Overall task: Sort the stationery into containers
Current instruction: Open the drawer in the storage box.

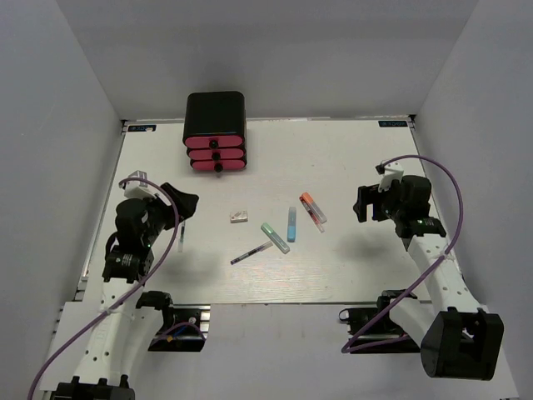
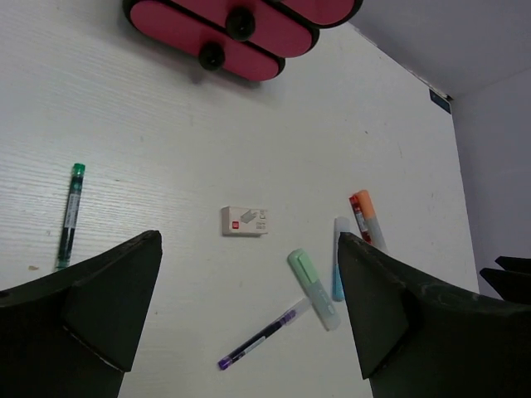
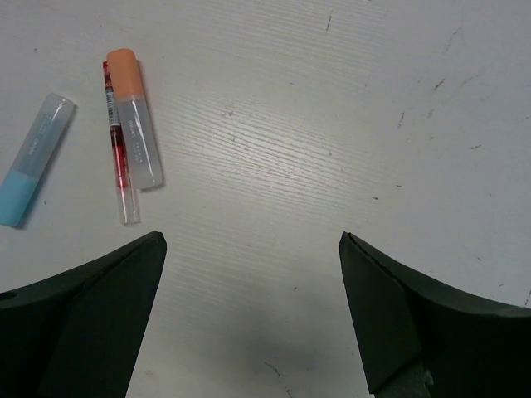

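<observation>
The stationery lies mid-table: a white eraser (image 1: 239, 217), a pale green marker (image 1: 275, 237), a blue marker (image 1: 291, 223), an orange-capped marker (image 1: 311, 207) with a thin red pen beside it, and a dark purple pen (image 1: 251, 252). The black box (image 1: 215, 112) with three pink-red drawers (image 1: 216, 154), all pushed in, stands at the back. My left gripper (image 1: 179, 204) is open and empty, above the table left of the eraser (image 2: 245, 221). My right gripper (image 1: 364, 204) is open and empty, right of the orange-capped marker (image 3: 137, 120).
A thin green-capped pen (image 2: 70, 215) lies on the table beside my left gripper. The white table (image 1: 350, 158) is walled in by grey panels on three sides. In the right wrist view the blue marker (image 3: 33, 157) and the red pen (image 3: 119, 149) lie at the left.
</observation>
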Tool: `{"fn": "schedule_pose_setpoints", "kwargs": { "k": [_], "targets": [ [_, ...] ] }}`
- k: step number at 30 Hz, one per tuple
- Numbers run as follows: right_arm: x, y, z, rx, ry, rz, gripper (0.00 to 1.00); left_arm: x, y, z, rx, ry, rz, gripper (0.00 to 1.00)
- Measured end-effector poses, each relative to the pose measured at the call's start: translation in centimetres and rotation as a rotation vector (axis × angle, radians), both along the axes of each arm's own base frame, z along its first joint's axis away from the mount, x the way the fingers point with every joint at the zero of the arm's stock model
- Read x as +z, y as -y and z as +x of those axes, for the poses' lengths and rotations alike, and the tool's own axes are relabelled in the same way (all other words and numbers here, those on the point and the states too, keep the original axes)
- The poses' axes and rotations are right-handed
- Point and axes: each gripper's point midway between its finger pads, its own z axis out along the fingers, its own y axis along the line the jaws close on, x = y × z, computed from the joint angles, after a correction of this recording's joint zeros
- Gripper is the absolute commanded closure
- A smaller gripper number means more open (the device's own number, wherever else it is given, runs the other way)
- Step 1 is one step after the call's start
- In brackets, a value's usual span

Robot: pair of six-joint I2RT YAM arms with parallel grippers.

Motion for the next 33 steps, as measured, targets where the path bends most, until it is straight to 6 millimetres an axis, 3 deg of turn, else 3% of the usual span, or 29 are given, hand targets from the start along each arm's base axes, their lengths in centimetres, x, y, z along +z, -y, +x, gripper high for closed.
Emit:
{"fn": "schedule_pose_setpoints", "kwargs": {
  "k": [5, 8, 9, 11, 12, 14, 16, 17, 18, 19, 20, 21, 22, 24, 25, 27, 33],
  "targets": [
    [-0.9, -0.9, -0.7, 0.127, -0.019, -0.037, 0.1, -0.3, 1.3, 1.0, -0.06, 0.002, -0.028, 0.12],
    [-1.5, -1.8, -1.6, 0.238, -0.041, -0.053, 0.1, -1.0, 2.0, 1.7, -0.088, -0.016, -0.047, 0.24],
    [-1.7, -2.1, -1.9, 0.27, -0.048, -0.056, 0.1, -1.2, 2.2, 1.9, -0.098, -0.021, -0.051, 0.38],
    [-1.8, -2.4, -2.2, 0.313, -0.053, -0.063, 0.1, -1.5, 2.6, 2.5, -0.116, -0.03, -0.066, 0.55],
    [-1.8, -2.5, -2.3, 0.329, -0.054, -0.067, 0.1, -1.7, 2.8, 2.8, -0.124, -0.035, -0.071, 0.71],
    [-1.8, -2.7, -2.3, 0.364, -0.055, -0.073, 0.1, -2.1, 3.2, 3.4, -0.14, -0.043, -0.085, 0.8],
    [-1.8, -3.0, -2.4, 0.407, -0.058, -0.074, 0.1, -2.7, 3.5, 4.2, -0.156, -0.052, -0.093, 0.78],
    [-1.9, -3.2, -2.5, 0.423, -0.063, -0.067, 0.1, -3.1, 3.7, 4.6, -0.164, -0.063, -0.096, 0.71],
    [-2.0, -3.5, -2.5, 0.436, -0.066, -0.058, 0.23, -3.6, 3.9, 5.0, -0.17, -0.075, -0.097, 0.49],
    [-2.1, -3.7, -2.6, 0.451, -0.07, -0.052, 0.35, -4.2, 3.9, 5.4, -0.174, -0.088, -0.094, 0.39],
    [-2.3, -3.9, -2.7, 0.462, -0.076, -0.041, 0.51, -4.7, 4.1, 5.7, -0.178, -0.107, -0.098, 0.32],
    [-2.3, -4.0, -2.7, 0.472, -0.076, -0.036, 0.77, -5.2, 4.3, 6.1, -0.18, -0.126, -0.103, 0.27],
    [-2.3, -4.3, -2.7, 0.472, -0.081, -0.014, 0.84, -5.4, 4.4, 6.6, -0.182, -0.137, -0.104, 0.26],
    [-2.2, -4.6, -2.7, 0.477, -0.077, 0.006, 0.8, -5.6, 4.6, 7.8, -0.185, -0.152, -0.105, 0.26],
    [-2.2, -4.8, -2.6, 0.478, -0.071, 0.017, 0.63, -5.6, 4.6, 8.6, -0.187, -0.154, -0.101, 0.26],
    [-2.2, -5.0, -2.5, 0.474, -0.068, 0.035, 0.54, -5.0, 5.0, 10.4, -0.195, -0.144, -0.093, 0.26],
    [-2.6, -5.9, -1.7, 0.483, -0.071, 0.069, 0.53, -1.9, 5.7, 16.6, -0.194, -0.059, -0.032, 0.33]
  ]
}}
